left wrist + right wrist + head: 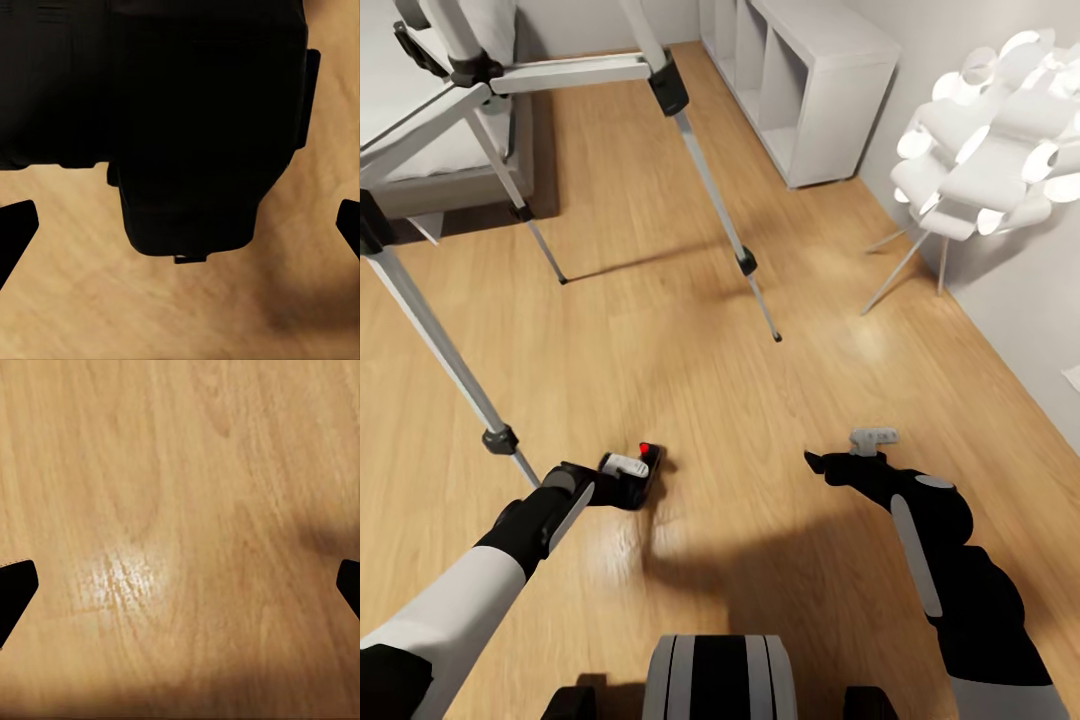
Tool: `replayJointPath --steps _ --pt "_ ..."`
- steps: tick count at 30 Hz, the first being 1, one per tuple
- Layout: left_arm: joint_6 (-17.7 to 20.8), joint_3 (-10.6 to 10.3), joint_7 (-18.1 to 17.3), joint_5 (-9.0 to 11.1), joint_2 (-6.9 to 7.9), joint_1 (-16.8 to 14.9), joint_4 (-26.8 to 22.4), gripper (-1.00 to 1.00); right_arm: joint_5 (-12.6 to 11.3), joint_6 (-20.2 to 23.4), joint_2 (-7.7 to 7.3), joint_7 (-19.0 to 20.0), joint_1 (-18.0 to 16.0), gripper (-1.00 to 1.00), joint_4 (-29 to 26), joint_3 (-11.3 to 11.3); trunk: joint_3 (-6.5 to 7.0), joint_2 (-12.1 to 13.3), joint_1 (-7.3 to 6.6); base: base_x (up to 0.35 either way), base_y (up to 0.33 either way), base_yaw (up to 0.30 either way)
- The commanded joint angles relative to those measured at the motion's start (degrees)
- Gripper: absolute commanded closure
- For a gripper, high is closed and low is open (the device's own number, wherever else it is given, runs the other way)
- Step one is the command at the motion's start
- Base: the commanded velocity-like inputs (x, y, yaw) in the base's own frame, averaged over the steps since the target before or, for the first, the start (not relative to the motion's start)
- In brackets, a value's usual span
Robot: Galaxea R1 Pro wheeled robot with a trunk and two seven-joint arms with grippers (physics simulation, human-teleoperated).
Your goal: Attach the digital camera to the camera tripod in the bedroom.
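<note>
The digital camera (647,468) is a small black box with a red button on top, low over the wood floor in the head view. My left gripper (626,478) is right at it, open. In the left wrist view the camera's dark body (202,127) looms between and just beyond the spread fingertips (15,229), which do not touch it. The camera tripod (700,170) stands ahead and to the left, with one silver leg (440,340) coming down close to my left arm. My right gripper (818,464) hangs open over bare floor (180,510), holding nothing.
A low grey bed (450,185) is behind the tripod at the far left. A white open shelf unit (830,90) stands along the right wall, with a white petal lamp (980,150) on thin legs beside it. Wood floor (690,380) lies between the tripod legs and my arms.
</note>
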Motion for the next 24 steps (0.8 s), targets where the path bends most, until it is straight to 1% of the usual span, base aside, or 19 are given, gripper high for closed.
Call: replayJointPath --steps 1,5,24 --pt "0.25 -0.24 0.24 0.58 0.07 -0.04 -0.07 -1.0 -0.38 0.29 -0.02 -0.03 -0.03 -1.0 -0.05 -0.06 -0.26 -0.03 0.01 0.0 0.0 0.0" --pt "0.15 -0.25 0.24 0.58 0.08 -0.03 -0.07 -1.0 -0.38 0.29 -0.03 -0.01 -0.03 -1.0 -0.05 -0.04 -1.15 -0.08 0.12 0.0 0.0 0.0" --pt "-0.48 -0.33 0.38 0.52 -0.16 -0.04 -0.14 -1.0 -0.41 0.32 0.15 -0.02 -0.03 -1.0 -0.05 0.01 -1.15 -0.08 0.12 0.0 0.0 0.0"
